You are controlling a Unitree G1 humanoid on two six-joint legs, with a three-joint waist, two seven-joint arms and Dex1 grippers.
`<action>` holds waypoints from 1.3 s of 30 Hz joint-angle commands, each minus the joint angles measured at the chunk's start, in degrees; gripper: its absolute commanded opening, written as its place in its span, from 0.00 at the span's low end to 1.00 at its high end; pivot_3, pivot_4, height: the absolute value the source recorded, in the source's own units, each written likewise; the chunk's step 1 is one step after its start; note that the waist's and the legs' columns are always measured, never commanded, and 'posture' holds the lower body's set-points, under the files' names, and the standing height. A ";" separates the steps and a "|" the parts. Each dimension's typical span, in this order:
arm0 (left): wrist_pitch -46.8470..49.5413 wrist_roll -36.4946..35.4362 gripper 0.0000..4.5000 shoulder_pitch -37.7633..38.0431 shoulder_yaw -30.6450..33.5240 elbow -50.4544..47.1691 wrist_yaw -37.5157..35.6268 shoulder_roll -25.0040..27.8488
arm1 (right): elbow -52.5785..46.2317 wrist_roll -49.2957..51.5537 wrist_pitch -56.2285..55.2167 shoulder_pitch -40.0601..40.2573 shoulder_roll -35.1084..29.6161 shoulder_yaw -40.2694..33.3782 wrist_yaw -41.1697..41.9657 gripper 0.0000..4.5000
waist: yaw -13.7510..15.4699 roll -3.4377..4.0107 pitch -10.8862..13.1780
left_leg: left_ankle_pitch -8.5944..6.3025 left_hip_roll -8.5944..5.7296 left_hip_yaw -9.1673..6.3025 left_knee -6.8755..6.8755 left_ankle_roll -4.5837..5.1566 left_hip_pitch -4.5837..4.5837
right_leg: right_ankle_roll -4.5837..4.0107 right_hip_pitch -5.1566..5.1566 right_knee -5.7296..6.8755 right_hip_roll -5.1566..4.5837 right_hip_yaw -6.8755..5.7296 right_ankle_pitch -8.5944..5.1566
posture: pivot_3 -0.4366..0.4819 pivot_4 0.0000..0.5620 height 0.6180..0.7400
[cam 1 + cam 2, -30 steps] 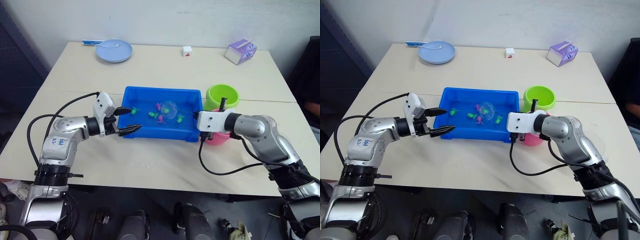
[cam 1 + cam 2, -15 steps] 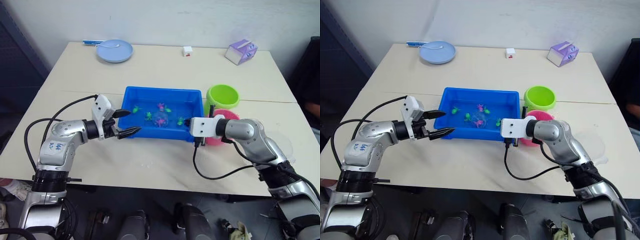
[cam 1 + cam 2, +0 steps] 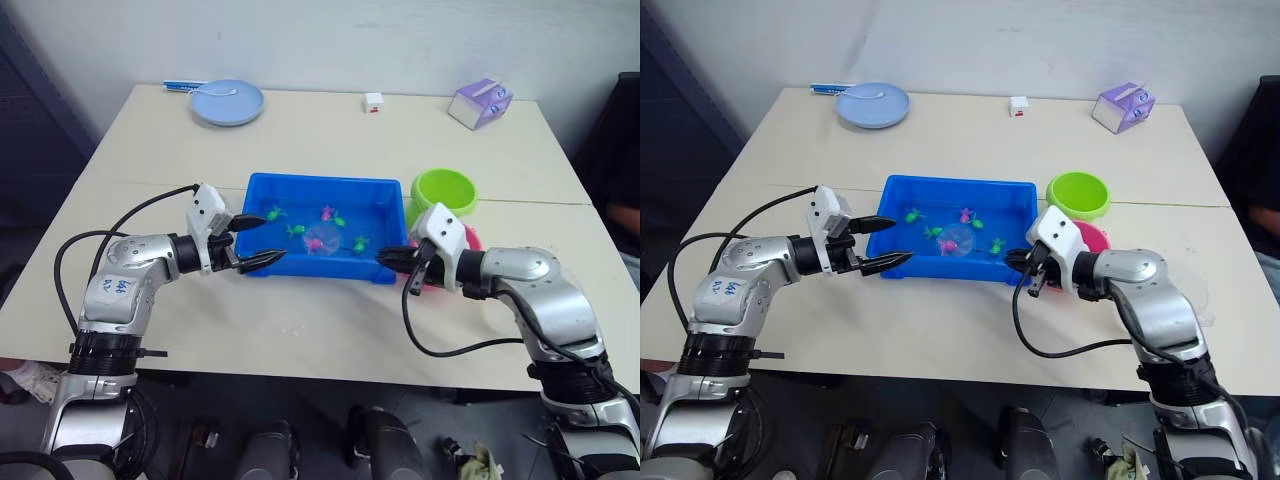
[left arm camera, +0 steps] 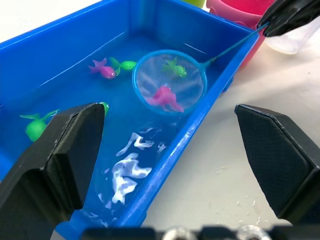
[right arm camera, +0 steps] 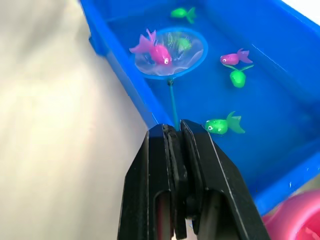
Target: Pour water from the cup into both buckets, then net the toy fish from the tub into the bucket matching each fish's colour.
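Net (image 4: 169, 83) now low in tub with pink fish (image 5: 152, 49), right tool (image 5: 175, 131) clamping its handle, hoop toward left tool (image 3: 250, 243), spread.

right claw (image 5: 175, 131) clamps net (image 5: 169, 53) | pink fish (image 5: 153, 49) inside | tub (image 5: 280, 75)

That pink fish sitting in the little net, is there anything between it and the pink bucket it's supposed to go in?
Only the tub's own rim. The net with the pink fish is low in the tub; the pink bucket stands just outside, behind the right gripper holding the handle.
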 commanded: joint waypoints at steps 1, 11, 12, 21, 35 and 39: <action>0.63 -2.99 1.00 -1.90 0.58 -1.59 -1.72 -1.04 | -6.50 5.50 5.34 0.16 -0.28 -5.71 -2.44 0.18 | 0.06 0.00 0.00 | 0.00 0.00 0.00 0.00 0.00 0.00 | 0.00 0.00 0.00 0.00 0.00 0.00 | 0.48 0.27 1.00; 0.61 -4.27 1.00 -6.38 -4.01 -0.17 -4.51 -7.60 | -24.64 15.82 17.51 10.13 -5.50 -27.94 -9.50 0.18 | 1.32 0.00 0.00 | 0.00 -0.04 0.03 -0.01 0.00 -0.02 | 0.00 0.00 -0.02 0.02 0.02 0.00 | 0.48 0.27 1.00; 0.43 -4.22 1.00 -6.91 -4.53 0.22 -5.01 -8.21 | -26.04 16.21 18.40 11.53 -6.17 -30.34 -10.10 0.18 | 1.32 -0.01 0.00 | 0.00 -0.04 0.02 -0.01 0.00 -0.01 | 0.00 0.00 -0.02 0.03 0.02 0.00 | 0.48 0.27 1.00; -3.49 -2.59 1.00 -12.81 -8.28 8.15 -9.34 -13.55 | -35.95 8.43 10.12 32.30 -15.58 -45.51 -8.97 0.18 | 1.24 0.01 -0.02 | -0.01 -0.03 0.25 -0.07 0.01 0.14 | 0.01 0.04 0.01 0.12 0.25 0.01 | 0.48 0.27 1.00; -6.15 -1.58 1.00 -15.17 -8.34 12.45 -10.49 -15.08 | -17.26 -39.58 -51.46 49.86 -29.60 -37.89 -12.65 0.18 | 1.42 -0.02 -0.01 | -0.01 -0.01 0.32 -0.10 0.01 0.17 | 0.03 0.05 -0.05 0.18 0.33 0.01 | 0.48 0.27 1.00; -6.31 -1.29 1.00 -14.97 -7.82 12.58 -10.30 -14.46 | -14.86 -40.51 -57.69 46.66 -30.04 -38.06 -12.85 0.18 | 1.41 -0.02 -0.01 | -0.01 -0.01 0.32 -0.09 0.01 0.17 | 0.04 0.06 -0.05 0.17 0.33 0.02 | 0.48 0.27 1.00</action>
